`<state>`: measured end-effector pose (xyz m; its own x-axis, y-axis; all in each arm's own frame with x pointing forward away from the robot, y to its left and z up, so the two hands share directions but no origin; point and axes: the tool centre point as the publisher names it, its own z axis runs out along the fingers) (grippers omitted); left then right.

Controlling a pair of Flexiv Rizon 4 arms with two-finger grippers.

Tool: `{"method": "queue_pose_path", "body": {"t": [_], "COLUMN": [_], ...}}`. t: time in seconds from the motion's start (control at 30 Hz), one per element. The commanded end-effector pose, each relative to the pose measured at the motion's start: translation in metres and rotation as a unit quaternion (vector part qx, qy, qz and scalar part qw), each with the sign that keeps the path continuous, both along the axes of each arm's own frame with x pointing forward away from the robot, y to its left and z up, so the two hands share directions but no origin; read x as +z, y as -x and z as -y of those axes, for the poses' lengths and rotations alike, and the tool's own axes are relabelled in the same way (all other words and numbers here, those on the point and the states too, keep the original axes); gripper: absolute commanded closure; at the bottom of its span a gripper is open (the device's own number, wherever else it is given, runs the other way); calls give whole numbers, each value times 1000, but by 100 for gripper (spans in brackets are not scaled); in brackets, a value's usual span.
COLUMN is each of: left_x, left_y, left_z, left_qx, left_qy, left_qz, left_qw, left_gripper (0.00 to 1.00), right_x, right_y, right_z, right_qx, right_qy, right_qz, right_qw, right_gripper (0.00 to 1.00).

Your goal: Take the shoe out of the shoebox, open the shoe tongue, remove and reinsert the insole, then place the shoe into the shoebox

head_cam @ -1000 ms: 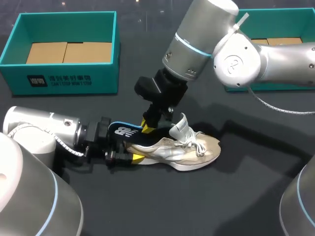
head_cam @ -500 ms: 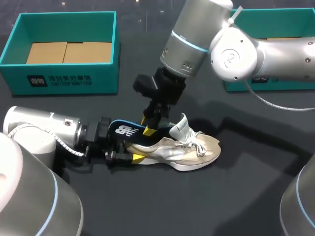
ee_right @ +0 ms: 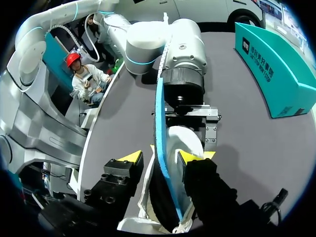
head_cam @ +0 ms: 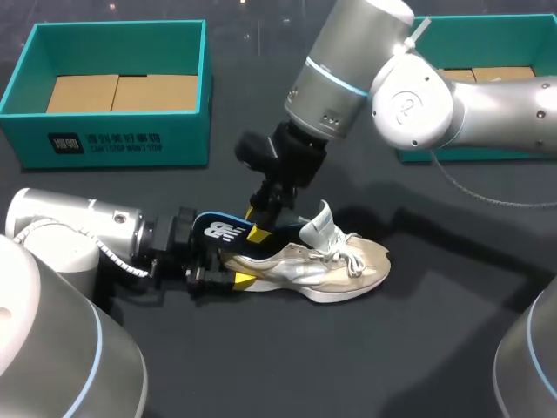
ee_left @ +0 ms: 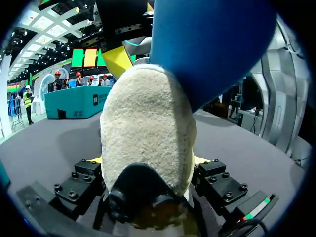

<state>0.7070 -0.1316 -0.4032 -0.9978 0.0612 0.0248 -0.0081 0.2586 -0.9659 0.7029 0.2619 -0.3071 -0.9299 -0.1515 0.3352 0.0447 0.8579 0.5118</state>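
A cream and silver shoe (head_cam: 322, 266) lies on its sole on the dark table, toe to the right, tongue (head_cam: 318, 228) lifted. A blue insole (head_cam: 216, 231) slants up out of its heel. My left gripper (head_cam: 228, 277) is shut on the heel, which fills the space between its fingers in the left wrist view as a fuzzy heel (ee_left: 145, 128) under the insole (ee_left: 207, 44). My right gripper (head_cam: 258, 228) hangs over the heel opening. In the right wrist view, that gripper (ee_right: 160, 158) is open, with the insole's edge (ee_right: 159, 128) standing between its yellow tips.
A teal shoebox (head_cam: 113, 139) with a cardboard floor stands at the back left. A second teal box (head_cam: 522, 30) sits at the back right, partly behind my right arm. Bare dark table lies in front of the shoe.
My right gripper's fingers have spread apart around the insole, and it has stayed nearly in place. The shoe, insole and left arm have stayed put.
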Motion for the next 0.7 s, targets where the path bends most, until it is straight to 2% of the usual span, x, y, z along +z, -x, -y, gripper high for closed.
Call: {"method": "queue_pose_path", "body": {"t": [0.03,0.6,0.7], "left_x": [-1,-1,-1], "left_y": [1,1,1], "left_z": [1,1,1], "left_qx": [1,1,1], "left_qy": [-1,-1,-1], "left_qz": [0,0,0], "left_qw": [1000,1000,1000], "left_gripper": [100,100,100], "right_x": [-7,-19,-19], "right_y": [5,7,7], "right_z": [2,-7,-10], "right_qx": [-7,-12,-10], "right_qy": [-11,-26,-27], "right_qz": [0,-10,-10], "right_qw": [1000,1000,1000], "right_gripper": [56,58,65]}}
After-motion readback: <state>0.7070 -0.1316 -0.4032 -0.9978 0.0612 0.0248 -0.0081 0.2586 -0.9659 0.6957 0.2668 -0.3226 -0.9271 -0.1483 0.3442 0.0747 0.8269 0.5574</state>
